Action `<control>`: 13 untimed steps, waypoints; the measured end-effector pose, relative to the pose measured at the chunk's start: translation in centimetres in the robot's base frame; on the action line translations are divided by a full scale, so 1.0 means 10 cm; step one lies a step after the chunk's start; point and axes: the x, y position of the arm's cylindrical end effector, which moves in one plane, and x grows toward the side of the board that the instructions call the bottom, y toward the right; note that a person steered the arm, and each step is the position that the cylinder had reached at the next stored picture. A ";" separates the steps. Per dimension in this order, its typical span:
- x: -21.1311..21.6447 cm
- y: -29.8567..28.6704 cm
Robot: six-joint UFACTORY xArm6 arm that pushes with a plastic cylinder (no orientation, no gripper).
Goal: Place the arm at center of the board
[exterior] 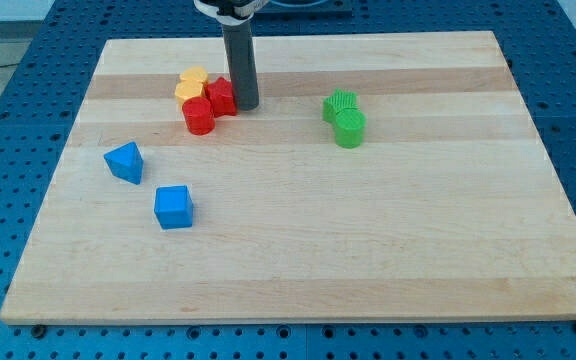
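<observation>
My tip [245, 105] rests on the wooden board [298, 250] in the upper left-centre part, just right of a red block [221, 95] and touching or nearly touching it. A red cylinder [199, 116] sits to the lower left of that block. A yellow block [192, 82] lies at the upper left of the red pair. Two green blocks stand to the right of the tip, one [340, 104] above the other [350, 128]. A blue triangular block [125, 161] and a blue cube [174, 207] lie at the left.
The board lies on a blue perforated table [8, 120] that surrounds it on all sides. The dark rod [239, 60] comes down from the view's top.
</observation>
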 end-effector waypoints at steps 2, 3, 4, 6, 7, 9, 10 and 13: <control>0.00 0.10; 0.00 0.51; 0.06 0.76; 0.29 0.98; 0.34 1.08; 0.00 0.80; -0.10 1.28; 0.32 1.41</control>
